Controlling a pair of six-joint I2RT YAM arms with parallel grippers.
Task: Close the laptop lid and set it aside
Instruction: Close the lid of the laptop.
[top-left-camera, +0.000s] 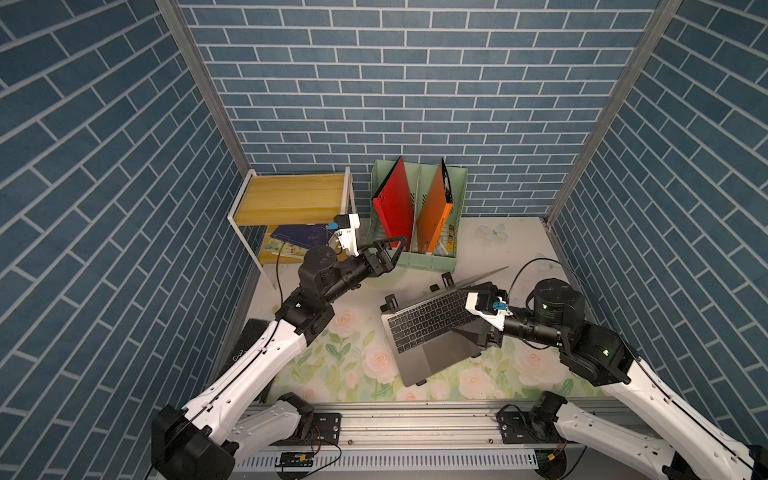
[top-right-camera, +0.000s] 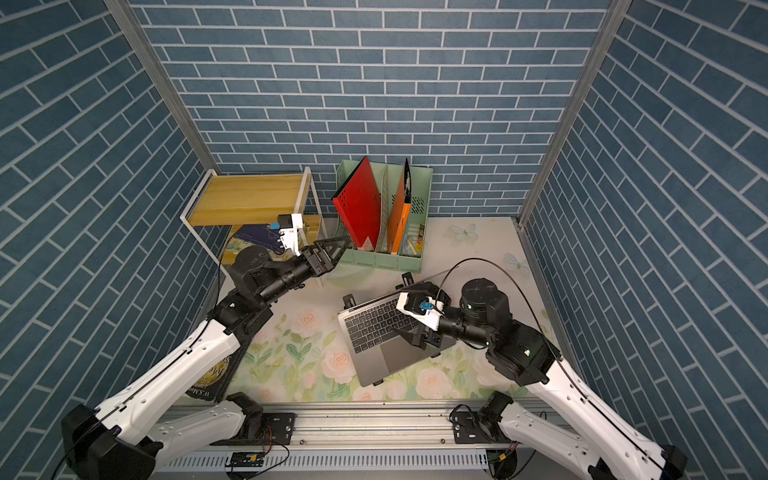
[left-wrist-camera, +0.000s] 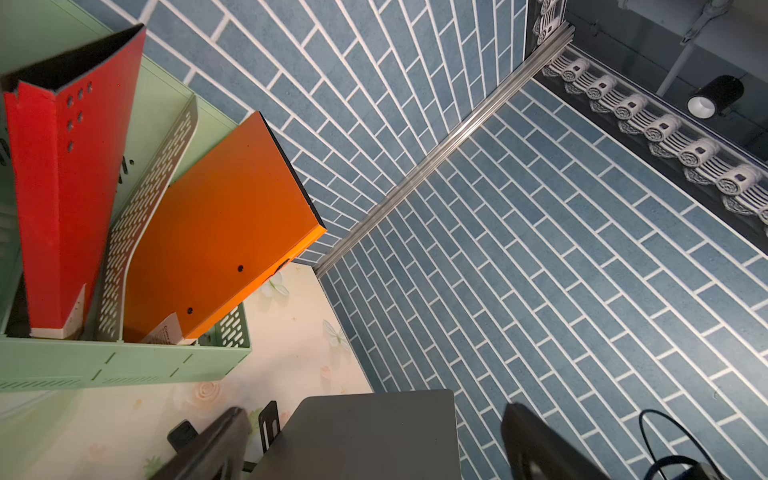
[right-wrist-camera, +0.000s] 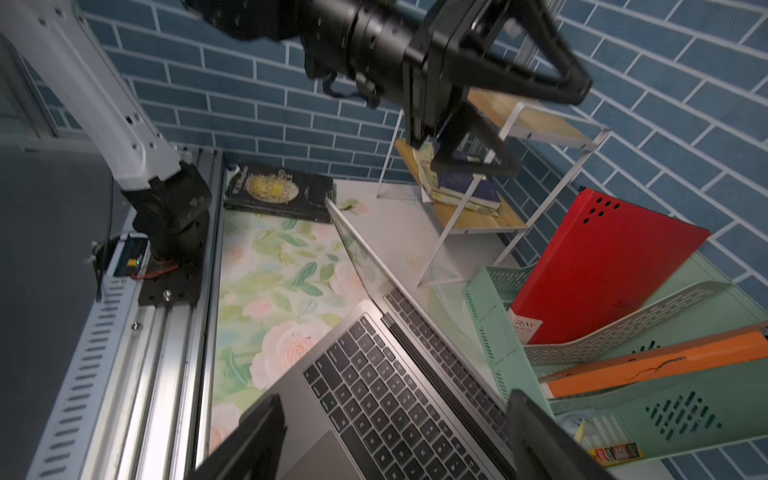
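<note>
Hovering over the right end of the keyboard, item one, my right gripper (right-wrist-camera: 392, 403), is standing with its jaws spread and the lid's edge showing between them. Keys and the lid's edge are showing in the gap, so I am judging it placed to press or steady, not to pinch. Item two, the laptop (top-left-camera: 424, 334), is sitting right of centre on the flowered table cover (top-left-camera: 353, 357). It is resting on a black stand (top-left-camera: 390, 302) whose feet are poking out at its corners, which is lifting it off the cover. Item three, the lid (right-wrist-camera: 365, 257), is leaning forward over the keys, part-way down, neither upright nor shut. In both top views it is showing only as a thin grey edge. Item four, my left gripper (top-left-camera: 395, 252), is hanging wide open and empty behind and above the lid, just beside the green file rack (top-left-camera: 440, 262). Its own wrist view is showing the lid's grey back between the fingers, while the right wrist view is placing it well clear. I am reading that position as readiness to push the lid down from behind. Remaining stock: a red folder (top-left-camera: 395, 203) and an orange folder (top-left-camera: 434, 212) are leaning in the rack, a wooden shelf (top-left-camera: 291, 195) is standing at the back left, and a dark book (right-wrist-camera: 278, 191) is lying at the near left edge. Closing is looking unfinished, and moving the laptop aside is not yet begun.
</note>
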